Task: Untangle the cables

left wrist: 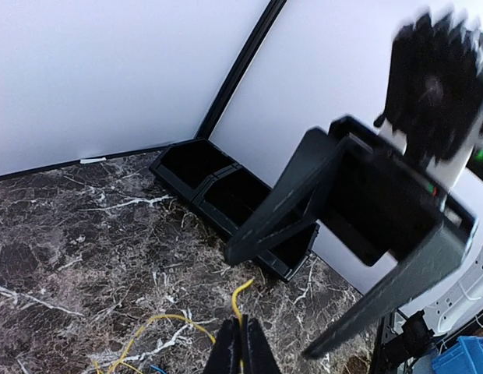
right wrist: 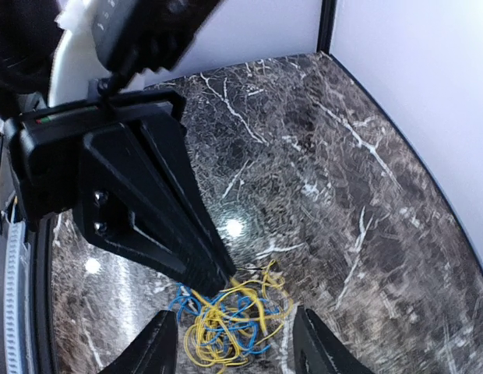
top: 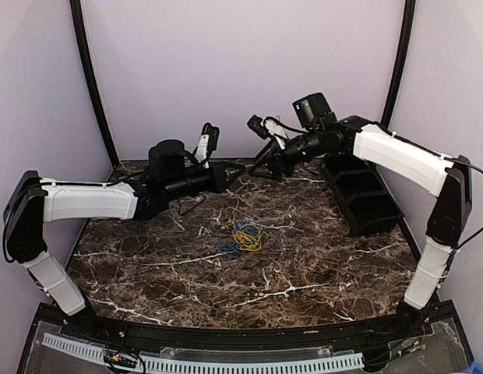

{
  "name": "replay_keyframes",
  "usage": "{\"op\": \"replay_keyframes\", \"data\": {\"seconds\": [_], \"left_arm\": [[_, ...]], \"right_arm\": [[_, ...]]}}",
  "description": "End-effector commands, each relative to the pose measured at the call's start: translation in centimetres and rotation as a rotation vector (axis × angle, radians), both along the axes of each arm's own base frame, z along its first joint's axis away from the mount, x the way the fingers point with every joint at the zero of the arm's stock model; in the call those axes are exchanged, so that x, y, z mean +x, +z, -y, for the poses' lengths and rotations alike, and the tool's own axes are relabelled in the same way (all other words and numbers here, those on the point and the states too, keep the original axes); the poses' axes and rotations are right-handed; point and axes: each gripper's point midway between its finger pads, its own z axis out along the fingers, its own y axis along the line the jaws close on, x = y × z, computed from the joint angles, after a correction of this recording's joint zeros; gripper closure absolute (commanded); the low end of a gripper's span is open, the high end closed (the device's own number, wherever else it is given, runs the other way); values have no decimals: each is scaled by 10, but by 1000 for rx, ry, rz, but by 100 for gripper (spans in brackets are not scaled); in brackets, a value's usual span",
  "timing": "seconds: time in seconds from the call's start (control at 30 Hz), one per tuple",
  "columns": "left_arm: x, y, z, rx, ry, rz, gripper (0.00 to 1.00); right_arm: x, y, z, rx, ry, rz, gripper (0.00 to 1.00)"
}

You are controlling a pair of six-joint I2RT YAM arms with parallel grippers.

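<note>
So far we have one yellow cable point(left wrist: 235, 300) pinched in our closed left gripper point(left wrist: 241, 333), right gripper point(right wrist: 235, 331) open, empty; the cables point(top: 243, 237) lie knotted

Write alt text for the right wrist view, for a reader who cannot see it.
The left gripper, fingers shut, fills the left of the frame and points down toward a tangle of yellow and blue cables on a dark marble table. The right gripper shows at the bottom edge, its fingers spread apart with the tangle seen between them.
</note>
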Motion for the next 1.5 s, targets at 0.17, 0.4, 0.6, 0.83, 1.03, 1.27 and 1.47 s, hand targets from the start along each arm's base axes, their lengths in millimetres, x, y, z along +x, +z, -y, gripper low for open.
{"op": "replay_keyframes", "data": {"seconds": [0.17,0.4,0.6,0.83,1.03,1.27,1.47], "left_arm": [[-9,87,-25,-141,81,124,100],[-13,118,-44,-190,143,159,100],[-19,147,-55,-227,164,200,100],[-26,193,-67,-209,189,303,100],[-41,298,-102,-195,309,551,100],[-62,396,-140,-210,440,767,100],[-79,442,-162,-233,509,879,100]], "right_arm": [[8,-36,-21,153,19,-45,20],[25,-64,-50,202,18,-128,13],[36,-105,-69,220,-19,-182,15],[24,-150,-77,191,22,-307,41],[10,-178,-65,141,16,-358,56],[8,-194,-61,113,-7,-389,87],[13,-196,-61,104,-28,-390,100]]}}
